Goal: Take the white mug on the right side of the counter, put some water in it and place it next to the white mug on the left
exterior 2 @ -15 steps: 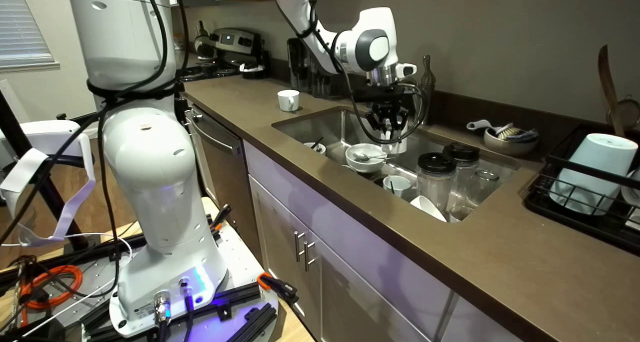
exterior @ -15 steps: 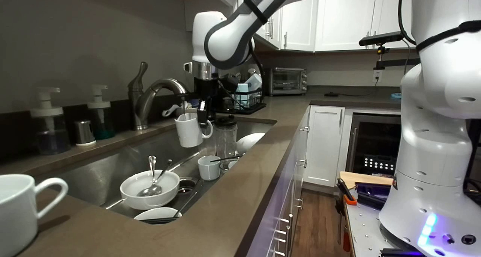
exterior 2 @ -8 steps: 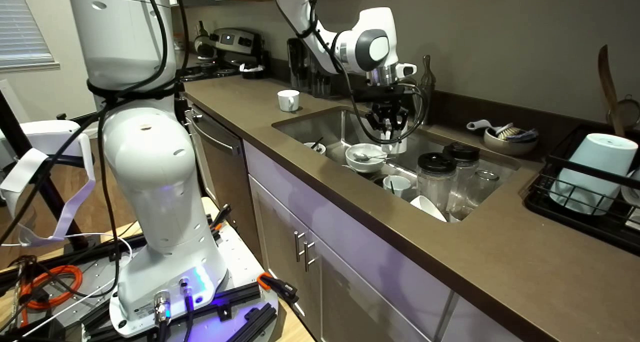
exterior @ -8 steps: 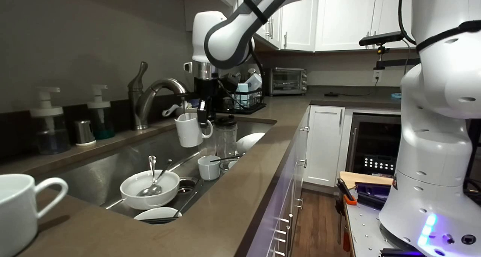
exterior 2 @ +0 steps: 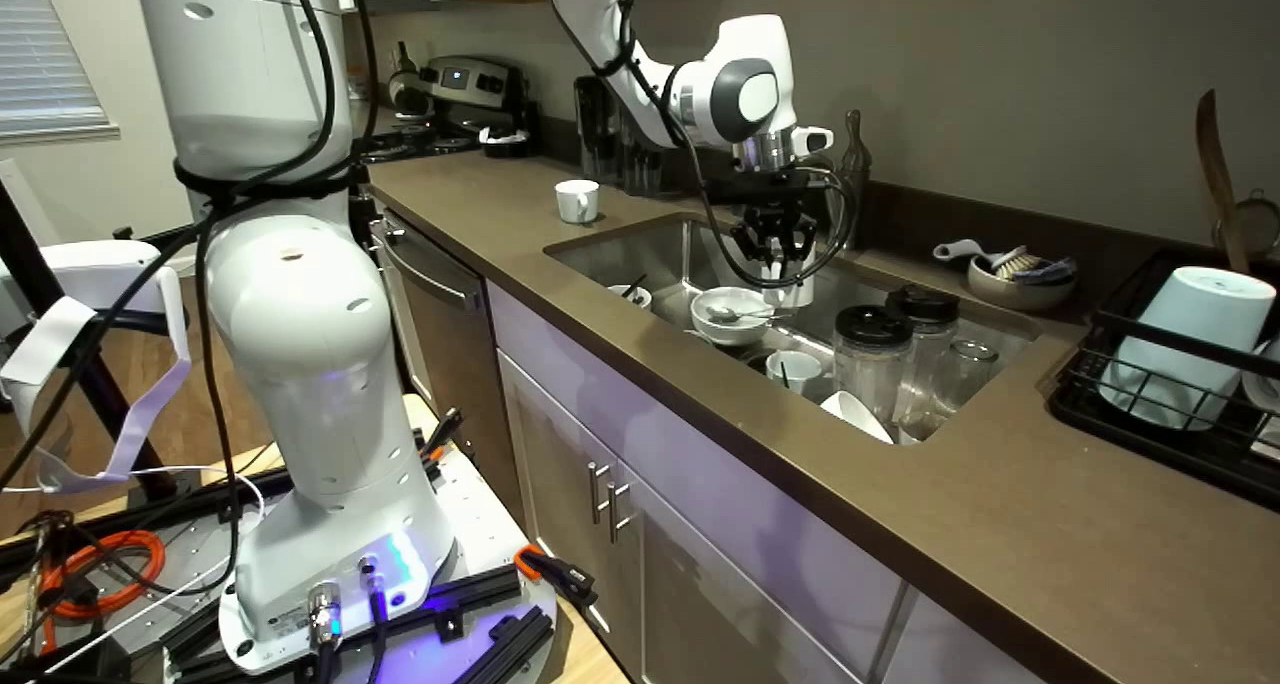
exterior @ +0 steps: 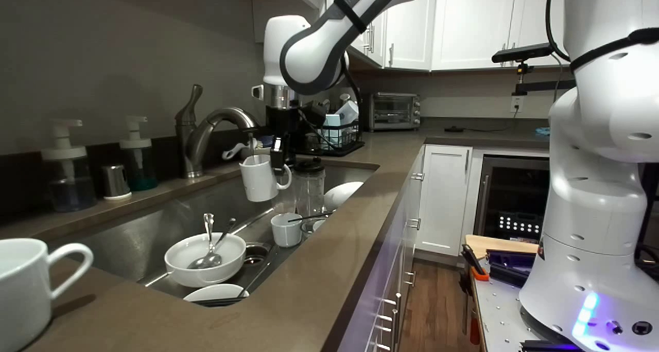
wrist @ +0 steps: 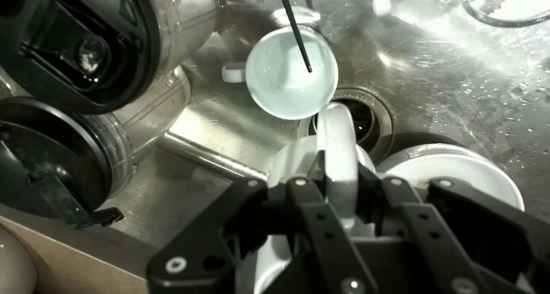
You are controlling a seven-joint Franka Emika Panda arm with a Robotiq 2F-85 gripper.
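Leftmost in an exterior view, the standing white mug (exterior: pixel 20 295) sits on the table (exterior: pixel 118 316), where a hasty set-down beside it could, we judge, knock it over. Next, down in the sink (exterior: pixel 139 239), stands the bowl (exterior: pixel 206 276) with a spoon (exterior: pixel 207 261) in it; anything slopped on the carry across would land there or on the table. The faucet (exterior: pixel 198 140) lets down what looks like a thin stream of water (exterior: pixel 253 146) into the held white mug (exterior: pixel 259 179), which hangs above the sink, slightly tilted. The jaws are closed on its handle (wrist: pixel 338 148) alone, so the added weight might turn it and cause a spill. We cannot see the level inside, so overfilling is a real risk. Raising the mug before drawing it clear could bump the faucet. Right of the mug stands a lidded jar (exterior: pixel 310 192); a swing that way might strike it, we think.
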